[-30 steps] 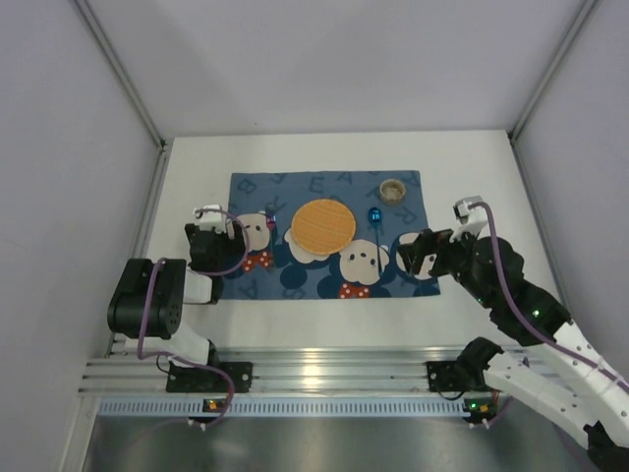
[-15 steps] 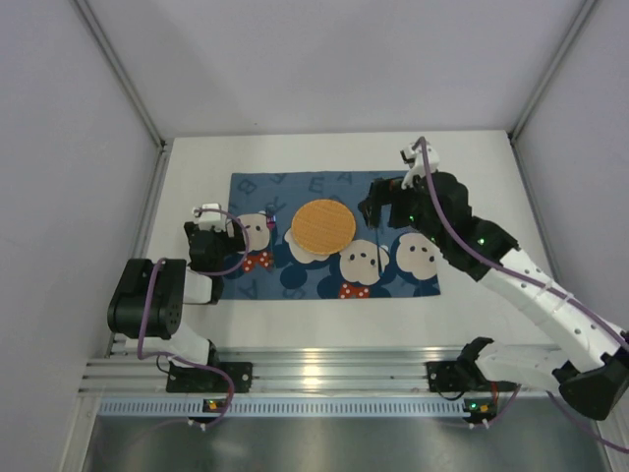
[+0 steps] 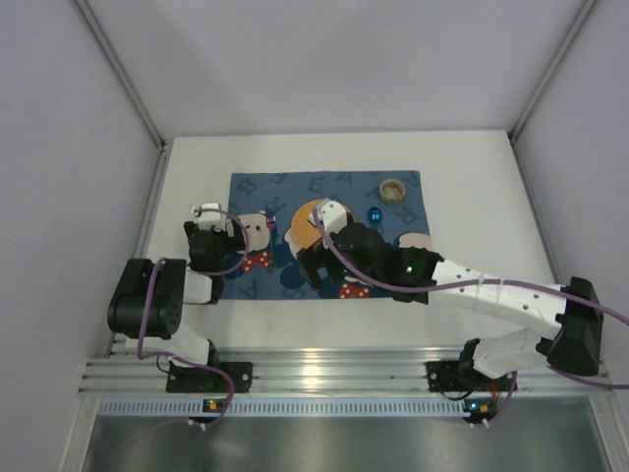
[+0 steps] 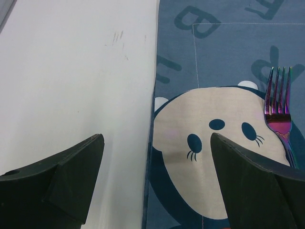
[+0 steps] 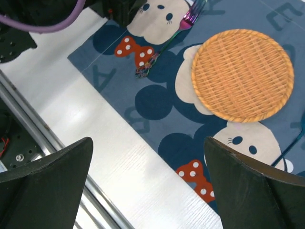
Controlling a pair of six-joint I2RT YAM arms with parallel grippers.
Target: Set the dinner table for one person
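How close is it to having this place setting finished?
Nearly done: the placemat holds the woven plate, fork on its left, spoon on its right, cup at the far right corner. Nothing in hand: left gripper and right gripper are open, empty. Left: seemingly little beyond drawing the arms back.

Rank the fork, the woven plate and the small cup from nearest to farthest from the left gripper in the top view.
1. The fork, just right of the left gripper.
2. The woven plate, mid placemat, partly under the right arm.
3. The small cup, at the placemat's far right corner.
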